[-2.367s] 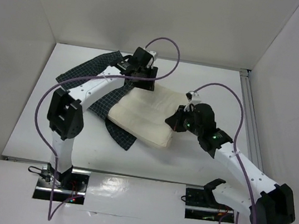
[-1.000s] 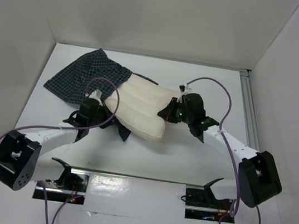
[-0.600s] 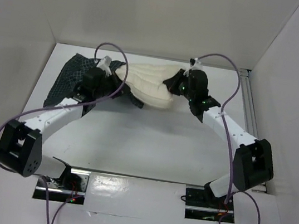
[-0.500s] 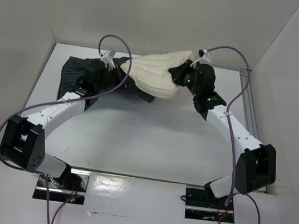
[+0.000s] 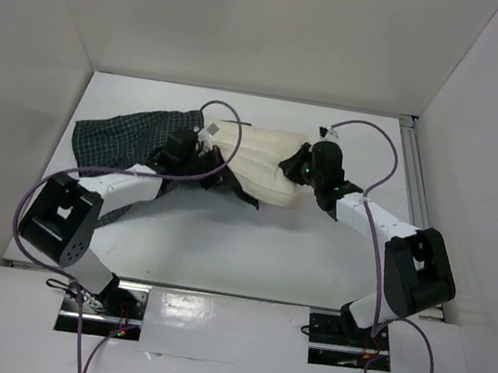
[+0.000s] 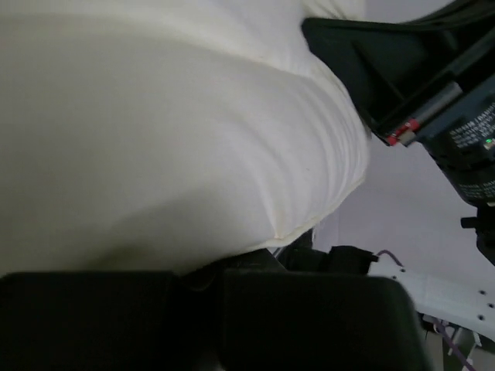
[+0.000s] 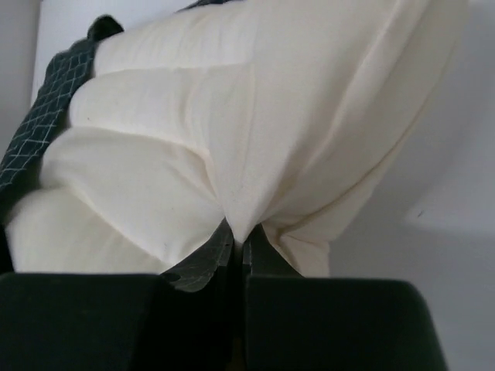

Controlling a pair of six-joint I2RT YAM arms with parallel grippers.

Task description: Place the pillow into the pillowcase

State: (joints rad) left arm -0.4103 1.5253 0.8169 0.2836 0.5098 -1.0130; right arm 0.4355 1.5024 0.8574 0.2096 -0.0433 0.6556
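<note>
The cream pillow (image 5: 262, 162) lies across the middle of the table, with its left end inside the mouth of the dark checked pillowcase (image 5: 125, 135). A dark flap of the case (image 5: 240, 193) hangs along the pillow's near side. My left gripper (image 5: 204, 154) is shut on the case's edge at the pillow's left part. In the left wrist view the pillow (image 6: 170, 139) fills the upper left and the jaws are lost in shadow. My right gripper (image 7: 244, 236) is shut on a pinch of the pillow (image 7: 232, 116) at its right end. The pillowcase (image 7: 46, 116) shows at the left of the right wrist view.
White walls close in the table (image 5: 248, 252) at the back and on both sides. An aluminium rail (image 5: 415, 188) runs along the right edge. Purple cables (image 5: 222, 117) loop above both wrists.
Both arms have come back from the rear wall toward the middle of the table. The pillow, which was lifted at the back, is lower, and the case trails out to the left.
</note>
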